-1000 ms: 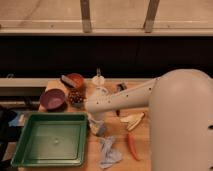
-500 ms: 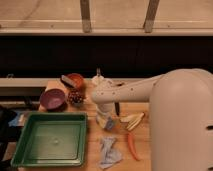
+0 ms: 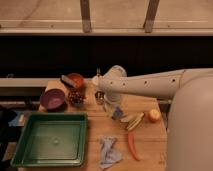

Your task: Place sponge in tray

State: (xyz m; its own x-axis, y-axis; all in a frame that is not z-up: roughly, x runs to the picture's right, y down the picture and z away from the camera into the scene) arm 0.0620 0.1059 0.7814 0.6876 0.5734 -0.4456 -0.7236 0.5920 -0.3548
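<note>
The green tray lies at the front left of the wooden table, with nothing in it. A dark rectangular piece that may be the sponge rests on the left rim of the orange bowl at the back left. My gripper hangs from the white arm over the middle of the table. It is right of the tray and just left of the banana. Something bluish shows at its tip; I cannot tell whether that is a held thing.
A purple bowl and a dark pine-cone-like thing stand behind the tray. A small can stands by the arm. A blue cloth, an orange carrot-like thing and an apple lie at the front right.
The arm has swung to the right and away from the tray. The gripper has moved from beside the tray's right edge to the table's middle, near the banana.
</note>
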